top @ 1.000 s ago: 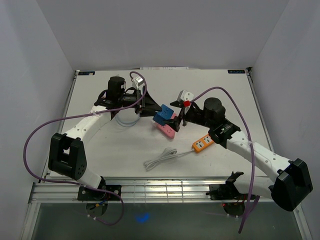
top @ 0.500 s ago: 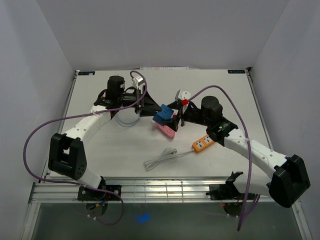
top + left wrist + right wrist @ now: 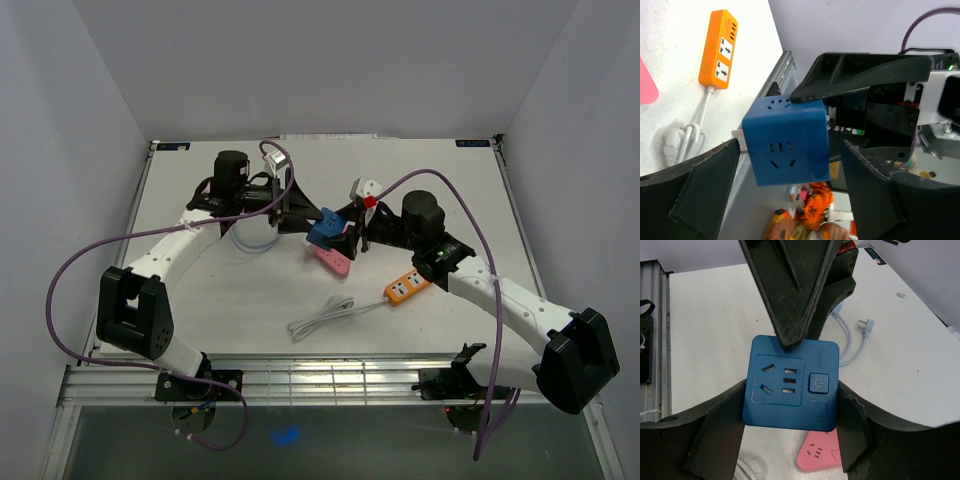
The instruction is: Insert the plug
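Seen from above, a blue cube socket [image 3: 324,231] hangs in the air over the middle of a white table [image 3: 200,300]. The left gripper [image 3: 312,222] reaches it from its left and the right gripper [image 3: 345,232] from its right, so the two meet around it. A pink socket block [image 3: 334,261] lies on the table just on the near side of the cube. An orange power strip [image 3: 406,286] lies farther off to the cube's near right. A bundled white cord [image 3: 320,318] lies on the near side of the cube, past the pink block. A loop of white cable [image 3: 250,243] lies to the cube's left.

In the left wrist view, the cube sits between the left gripper's two fingers [image 3: 705,190]. A gap shows on either side of the cube, so these jaws stand wide and do not touch it. One dark finger of the right gripper presses on the cube's top. The orange strip is to the cube's upper left.

In the right wrist view, the right gripper's fingers [image 3: 722,425] press against both sides of the cube, holding it. A dark finger of the left gripper comes down to the cube's top edge. A white plug [image 3: 867,324] on its cable lies on the table to the cube's upper right. The pink block is just below the cube.
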Controlling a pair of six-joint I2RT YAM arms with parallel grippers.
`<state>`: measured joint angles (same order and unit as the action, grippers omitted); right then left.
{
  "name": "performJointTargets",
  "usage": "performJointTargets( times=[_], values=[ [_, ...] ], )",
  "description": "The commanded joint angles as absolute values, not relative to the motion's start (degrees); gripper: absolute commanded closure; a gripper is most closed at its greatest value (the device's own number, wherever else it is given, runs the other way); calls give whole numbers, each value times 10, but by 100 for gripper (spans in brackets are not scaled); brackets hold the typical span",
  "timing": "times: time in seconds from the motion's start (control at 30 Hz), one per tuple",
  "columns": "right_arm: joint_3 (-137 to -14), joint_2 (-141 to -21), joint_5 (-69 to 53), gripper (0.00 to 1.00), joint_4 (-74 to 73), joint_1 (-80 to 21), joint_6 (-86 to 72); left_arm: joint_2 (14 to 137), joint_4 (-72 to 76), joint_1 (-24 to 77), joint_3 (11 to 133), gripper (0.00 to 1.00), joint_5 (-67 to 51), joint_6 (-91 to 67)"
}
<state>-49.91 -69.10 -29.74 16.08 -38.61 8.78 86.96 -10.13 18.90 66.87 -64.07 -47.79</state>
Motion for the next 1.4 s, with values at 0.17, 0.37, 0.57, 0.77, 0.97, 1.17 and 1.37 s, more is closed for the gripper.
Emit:
performJointTargets(
  times=[0.17,0.37,0.57,0.77,0.97,1.17,1.37],
  values=[
    [-466,-653,-250,92,172,-365,75,843,-221,155,724,2,-580,-380],
    [-446,-671,-205,92,155,-363,77,843,-265,120,730,2,-510,-343],
    [-438,-707,-185,92,152,-364,86,862,-257,121,730,2,-440,-316],
    [-430,-748,-169,92,158,-368,79,879,-254,121,725,2,-363,-280],
    [-436,-785,-168,92,163,-375,83,852,-149,121,630,2,-327,-285],
    [-433,-809,-170,92,173,-381,83,860,-145,121,628,2,-355,-272],
    [-436,-824,-154,92,182,-386,83,860,-138,121,618,2,-369,-269]
  ],
)
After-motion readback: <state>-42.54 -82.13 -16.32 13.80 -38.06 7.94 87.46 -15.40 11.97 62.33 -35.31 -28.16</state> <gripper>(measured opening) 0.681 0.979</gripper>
